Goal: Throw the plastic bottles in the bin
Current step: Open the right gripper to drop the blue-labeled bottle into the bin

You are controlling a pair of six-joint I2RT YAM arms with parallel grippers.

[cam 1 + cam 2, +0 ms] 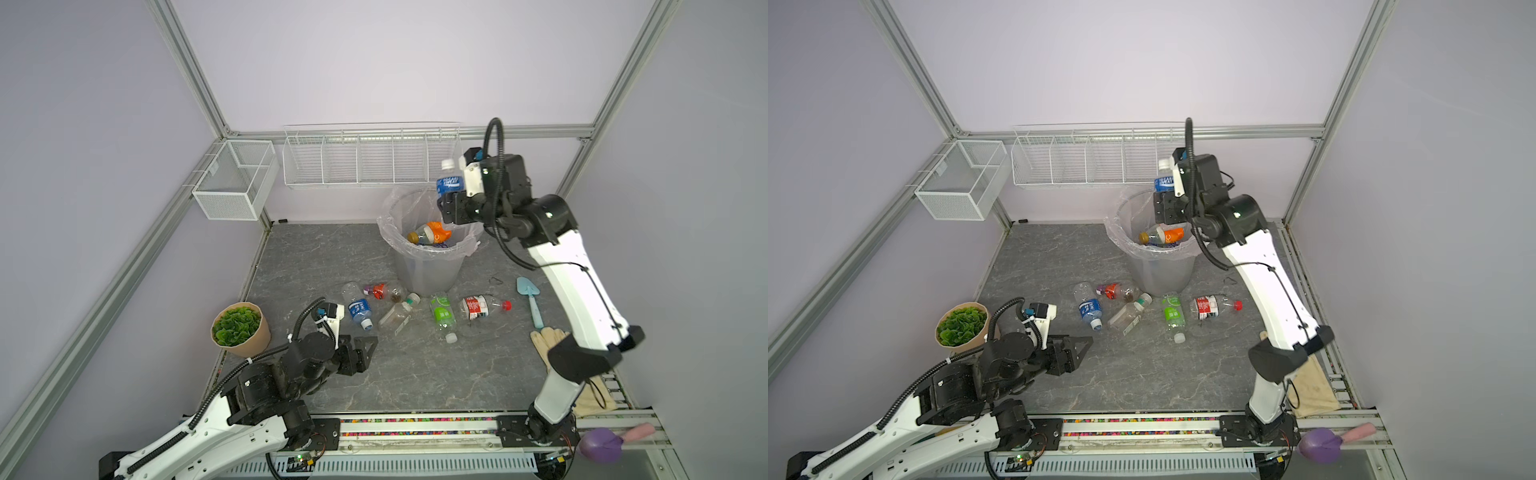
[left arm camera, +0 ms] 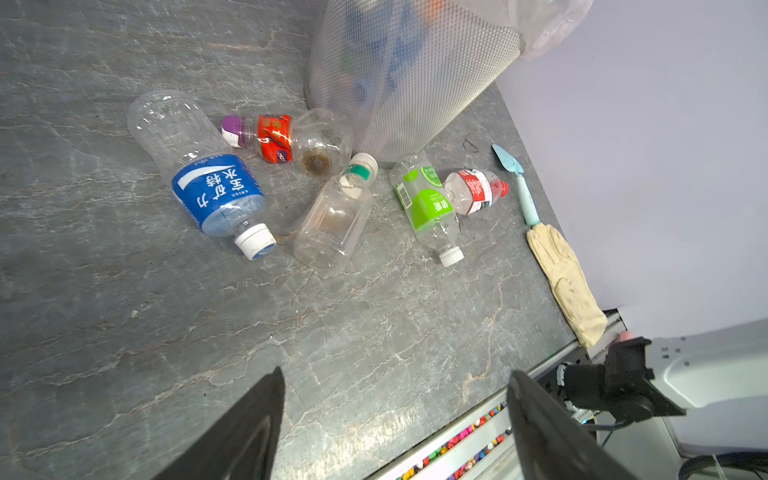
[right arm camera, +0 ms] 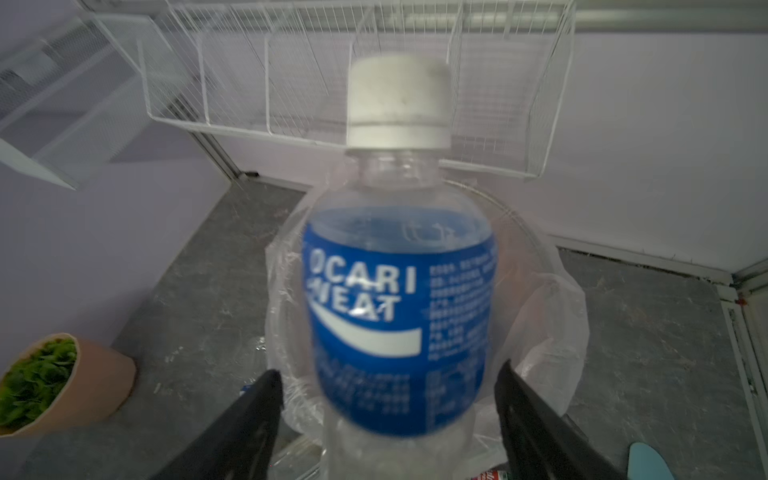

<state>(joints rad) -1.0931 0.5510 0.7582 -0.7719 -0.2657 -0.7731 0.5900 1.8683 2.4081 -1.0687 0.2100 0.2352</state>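
Observation:
The grey bin [image 1: 424,274] [image 1: 1163,274], lined with a clear bag, stands at the back of the floor with an orange-labelled bottle [image 1: 432,232] inside. Over its rim my right gripper [image 1: 444,205] [image 3: 388,372] stands open. A blue-labelled, white-capped bottle [image 1: 449,180] [image 3: 399,299] sits upright and blurred between the jaws, with a gap on each side. Several plastic bottles lie in front of the bin: blue label [image 2: 216,195], red label with purple cap [image 2: 270,137], clear [image 2: 336,216], green label [image 2: 428,203], red label [image 2: 478,191]. My left gripper [image 1: 368,353] [image 2: 397,374] is open and empty, near them.
A potted plant [image 1: 241,328] stands at the left by my left arm. A light blue trowel [image 1: 530,299] and a cream glove [image 1: 548,340] lie at the right. White wire baskets [image 1: 374,158] hang on the back wall. A purple scoop [image 1: 602,444] lies on the front rail.

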